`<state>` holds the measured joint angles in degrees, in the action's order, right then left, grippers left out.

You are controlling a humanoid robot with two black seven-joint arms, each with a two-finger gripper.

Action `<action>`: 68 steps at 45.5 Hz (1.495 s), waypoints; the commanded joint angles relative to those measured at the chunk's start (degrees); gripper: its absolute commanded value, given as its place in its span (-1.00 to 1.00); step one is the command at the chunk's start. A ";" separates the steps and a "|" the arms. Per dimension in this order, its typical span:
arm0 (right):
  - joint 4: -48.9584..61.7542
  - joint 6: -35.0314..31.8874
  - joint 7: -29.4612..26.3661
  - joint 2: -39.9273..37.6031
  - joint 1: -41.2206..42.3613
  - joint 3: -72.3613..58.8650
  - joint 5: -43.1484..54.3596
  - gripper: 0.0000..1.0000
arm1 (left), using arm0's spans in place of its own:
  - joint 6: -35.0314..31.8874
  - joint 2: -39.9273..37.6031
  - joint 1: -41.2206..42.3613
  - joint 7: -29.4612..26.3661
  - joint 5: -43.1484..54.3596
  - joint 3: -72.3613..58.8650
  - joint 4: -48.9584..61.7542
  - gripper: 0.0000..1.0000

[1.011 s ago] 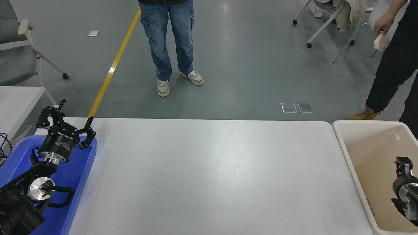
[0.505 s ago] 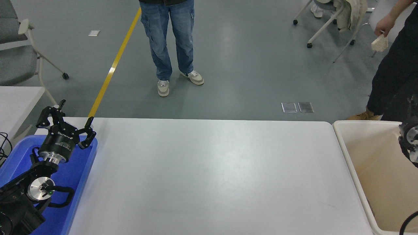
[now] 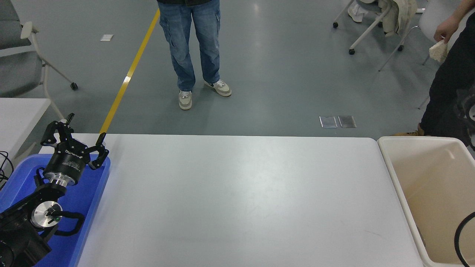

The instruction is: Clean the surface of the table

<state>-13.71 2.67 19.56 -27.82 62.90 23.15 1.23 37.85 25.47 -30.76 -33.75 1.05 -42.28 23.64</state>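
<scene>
The table surface (image 3: pixel 237 200) is a large plain white top that fills the middle of the head view, with nothing lying on it. My left gripper (image 3: pixel 87 127) is parked at the lower left over a blue tray (image 3: pixel 94 193), open and empty. Of my right arm only a blurred dark part with a metal ring (image 3: pixel 468 110) shows at the right edge, above the far corner of the beige bin (image 3: pixel 393 167), and a black cable loop (image 3: pixel 460 237) at the lower right. Its gripper is out of the picture.
The beige bin stands against the table's right end and looks empty. A person in jeans (image 3: pixel 193 44) stands beyond the far edge. Another person at the top right holds a whitish crumpled wad (image 3: pixel 438 51). A smaller white table (image 3: pixel 18 111) and chairs stand at the left.
My right arm has risen from inside the beige bin up along the right edge and is almost out of view. The person's hand with the wad has moved a little. The left arm is still.
</scene>
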 commanded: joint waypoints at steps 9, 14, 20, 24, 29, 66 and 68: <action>-3.08 -1.26 6.01 2.86 -2.95 2.60 0.36 0.97 | -0.06 0.02 0.00 0.00 0.00 0.00 0.01 1.00; -3.08 -1.35 8.56 4.35 -4.45 4.27 0.36 0.97 | 0.03 0.02 0.00 0.00 0.00 0.00 -0.08 1.00; -3.52 -1.35 11.20 6.20 -5.06 5.33 0.36 0.97 | 0.03 0.02 0.00 0.00 0.00 0.00 0.01 1.00; -3.52 -1.35 11.29 7.96 -6.38 5.33 0.36 0.97 | 0.03 0.02 0.00 0.00 0.00 0.00 0.01 1.00; -3.52 -1.26 11.37 9.63 -8.75 5.33 0.36 0.97 | -0.06 0.02 0.00 0.00 0.00 0.00 0.01 1.00; -3.43 -2.49 19.72 13.06 -17.02 4.54 0.36 0.97 | 0.03 -0.07 0.00 0.00 0.00 0.00 0.01 1.00; -3.43 -2.49 19.90 13.15 -17.37 4.54 0.36 0.97 | 0.03 -0.07 0.00 0.00 0.00 0.00 0.01 1.00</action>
<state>-17.14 0.28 37.90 -15.60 47.51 27.79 1.58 37.84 25.43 -30.76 -33.75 1.06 -42.28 23.64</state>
